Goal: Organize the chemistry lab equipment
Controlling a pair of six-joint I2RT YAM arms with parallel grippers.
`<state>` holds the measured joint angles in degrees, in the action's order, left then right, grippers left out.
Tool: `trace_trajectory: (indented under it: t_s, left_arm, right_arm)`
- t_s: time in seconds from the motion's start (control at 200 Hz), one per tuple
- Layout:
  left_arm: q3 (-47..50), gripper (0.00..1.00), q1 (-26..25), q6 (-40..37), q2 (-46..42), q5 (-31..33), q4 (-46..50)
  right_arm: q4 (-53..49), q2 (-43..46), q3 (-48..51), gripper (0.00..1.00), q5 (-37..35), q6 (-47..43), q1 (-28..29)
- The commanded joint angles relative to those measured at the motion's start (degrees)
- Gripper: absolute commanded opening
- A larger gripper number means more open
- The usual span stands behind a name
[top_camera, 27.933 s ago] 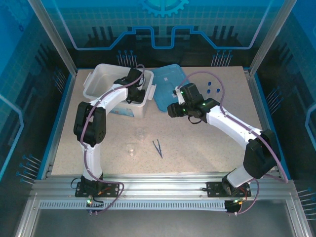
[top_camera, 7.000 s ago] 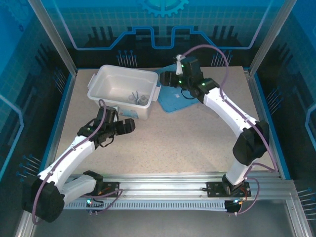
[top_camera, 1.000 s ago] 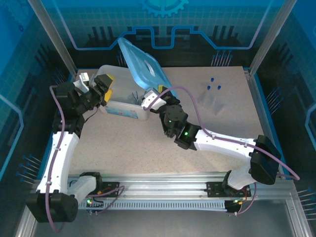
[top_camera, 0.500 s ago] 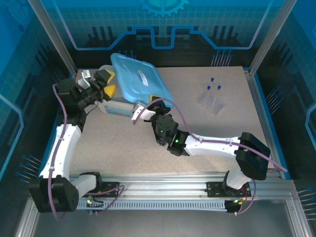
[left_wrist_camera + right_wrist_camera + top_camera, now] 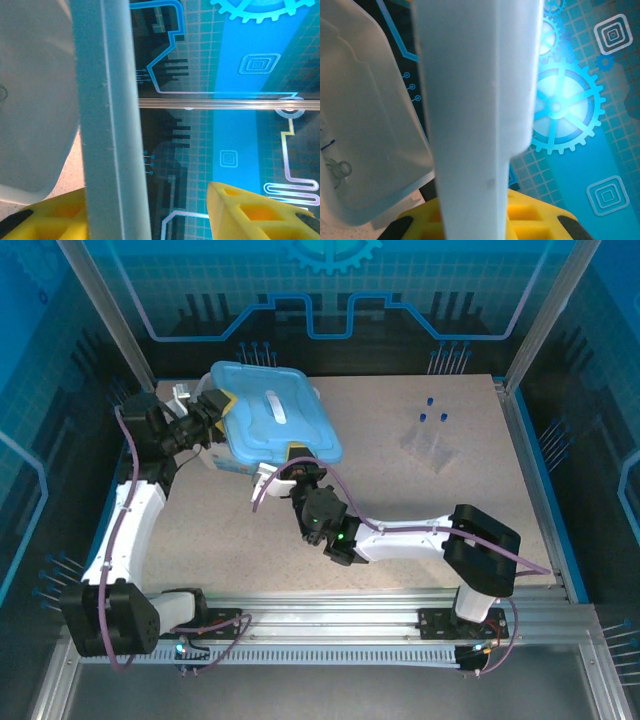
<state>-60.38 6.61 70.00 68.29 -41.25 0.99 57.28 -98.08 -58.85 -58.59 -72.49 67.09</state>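
Note:
The light-blue lid [image 5: 272,422] lies nearly flat over the white bin [image 5: 232,462]. My right gripper [image 5: 293,462] is shut on the lid's near right edge; in the right wrist view the lid's edge [image 5: 475,100] runs up from between the yellow fingers [image 5: 540,217]. Beneath the lid the bin [image 5: 365,125] is open, with a small glass beaker [image 5: 337,170] inside. My left gripper [image 5: 215,412] is at the lid's left end, open. The lid's rim [image 5: 107,125] rests against one finger [image 5: 50,217] and stands apart from the other [image 5: 250,215]. Three blue-capped tubes [image 5: 431,412] stand at the far right.
The tubes stand in a clear holder [image 5: 428,448] on the speckled table [image 5: 400,500]. A blue-panelled enclosure wall [image 5: 320,300] rises close behind the bin. Aluminium posts [image 5: 105,310] flank the back corners.
The lid has swung down from a steep upright tilt to lie over the bin. My right arm has moved left and nearer with it. My left gripper's jaws have narrowed around the lid's rim.

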Motion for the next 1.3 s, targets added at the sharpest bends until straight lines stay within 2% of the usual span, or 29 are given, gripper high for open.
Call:
trace_trajectory:
  t_s: [0.0,0.1,0.385,0.776,0.891,0.931,1.036,1.091,1.176,1.211,1.291]
  left_arm:
    - [-3.92,0.44,0.51,-6.98,0.4,-1.19,8.26]
    - [-3.75,0.4,0.51,-6.79,1.69,-2.51,8.44]
    - [-2.33,0.37,0.42,-7.11,2.37,-3.3,7.19]
    - [0.38,0.15,0.42,-2.19,2.48,-5.29,-0.92]
    - [1.81,0.01,0.42,0.87,3.05,-6.22,-5.73]
    - [2.46,0.0,0.42,1.98,3.14,-6.38,-7.58]
    - [4.07,0.0,0.49,5.32,3.03,-6.08,-13.12]
    - [4.39,0.0,0.51,6.8,3.16,-5.72,-15.74]
    - [4.47,0.0,0.73,9.3,3.51,-5.15,-19.33]
    - [4.46,0.0,0.89,10.33,3.73,-4.85,-20.8]
    - [4.22,0.0,1.38,12.65,4.34,-3.91,-23.6]
  right_arm:
    - [7.36,0.09,-1.5,0.0,-0.96,-3.07,0.51]
    - [8.78,-0.39,-1.53,0.0,-0.75,-4.68,0.53]
    - [9.05,-0.68,-2.37,0.0,0.02,-5.42,1.18]
    - [6.96,-0.81,-2.92,0.0,1.02,-4.2,1.72]
    - [7.57,-0.63,-2.81,0.0,0.98,-3.86,1.41]
    - [8.61,-0.73,-2.8,0.07,0.73,-4.25,1.26]
    - [10.36,-0.65,-2.64,0.42,0.41,-4.81,0.97]
    - [10.81,-0.57,-2.42,0.55,0.37,-4.86,0.96]
    - [11.49,-0.4,-2.19,0.6,0.01,-5.03,1.0]
    - [11.61,-0.29,-1.94,0.64,-0.07,-4.98,1.02]
    - [11.1,0.29,-1.25,0.66,-0.47,-4.21,1.02]
